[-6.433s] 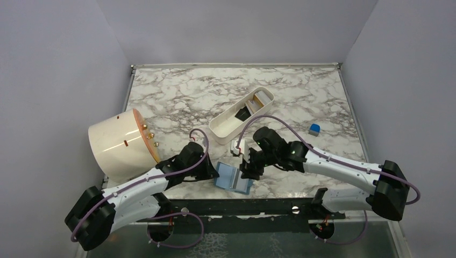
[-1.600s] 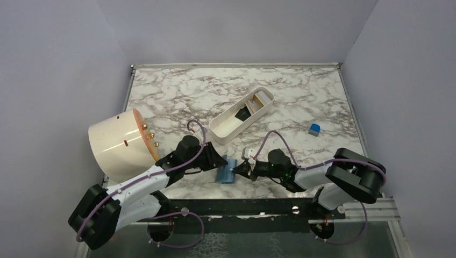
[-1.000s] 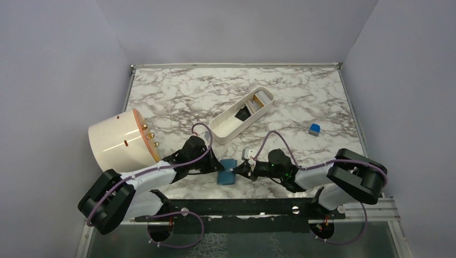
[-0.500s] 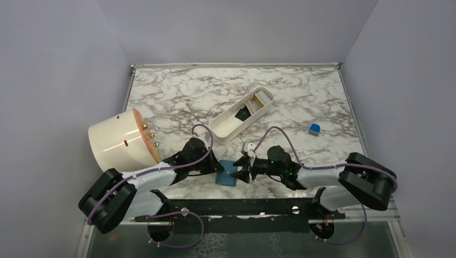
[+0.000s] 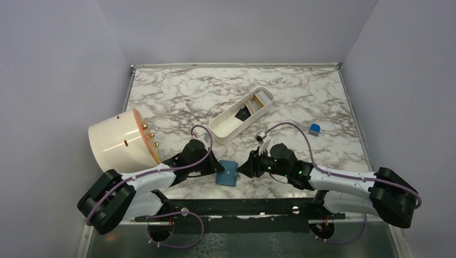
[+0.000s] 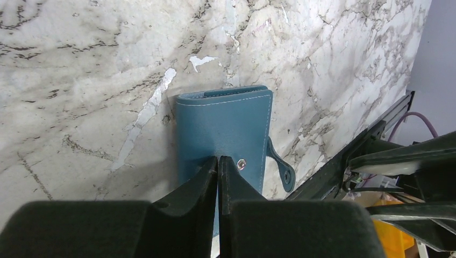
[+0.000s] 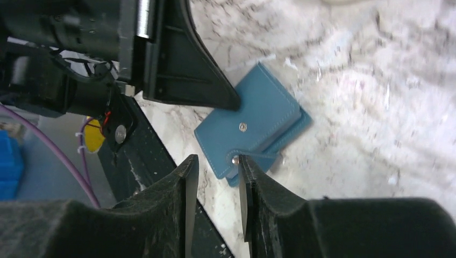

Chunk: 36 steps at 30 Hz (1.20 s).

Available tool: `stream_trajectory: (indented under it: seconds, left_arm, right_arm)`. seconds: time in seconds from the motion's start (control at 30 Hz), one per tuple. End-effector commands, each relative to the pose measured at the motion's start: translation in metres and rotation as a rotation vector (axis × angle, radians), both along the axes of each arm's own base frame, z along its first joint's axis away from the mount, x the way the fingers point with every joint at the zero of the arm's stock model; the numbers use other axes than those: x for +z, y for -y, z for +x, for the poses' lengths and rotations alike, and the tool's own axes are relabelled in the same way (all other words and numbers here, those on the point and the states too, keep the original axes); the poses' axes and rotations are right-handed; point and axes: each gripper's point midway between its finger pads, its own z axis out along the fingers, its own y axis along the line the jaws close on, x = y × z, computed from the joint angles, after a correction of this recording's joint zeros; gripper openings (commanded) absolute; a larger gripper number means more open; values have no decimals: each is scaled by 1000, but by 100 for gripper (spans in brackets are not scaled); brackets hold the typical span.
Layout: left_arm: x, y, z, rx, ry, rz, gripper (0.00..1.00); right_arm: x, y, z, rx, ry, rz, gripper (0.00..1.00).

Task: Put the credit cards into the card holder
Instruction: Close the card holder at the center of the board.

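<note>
Now left gripper [image 6: 218, 159], fingers clenched, pins the folded card holder [image 6: 226, 123] — right gripper [image 7: 218, 161], parted, empty — likely pinches snap tab [image 6: 279, 164] next.

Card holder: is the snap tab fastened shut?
No, the tab sticks out loose beside the folded card holder, clear of the stud on its cover.

No readable text, labels, brands or numbers in any view
</note>
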Motion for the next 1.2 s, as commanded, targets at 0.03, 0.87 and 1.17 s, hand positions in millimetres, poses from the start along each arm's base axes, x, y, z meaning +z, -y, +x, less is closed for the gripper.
stream_trajectory:
  seconds: [0.03,0.87,1.17]
  left_arm:
    - [-18,-8,-10,17,-46,65,9]
    - [-12,6,-26,11,-72,27,9]
    - [-18,-1,-35,26,-84,31,10]
  right_arm:
    - [-26,9,-7,-176,-288,7,33]
    - [-66,-16,-4,-234,-443,3,21]
    - [-44,-18,-2,-252,-432,28,20]
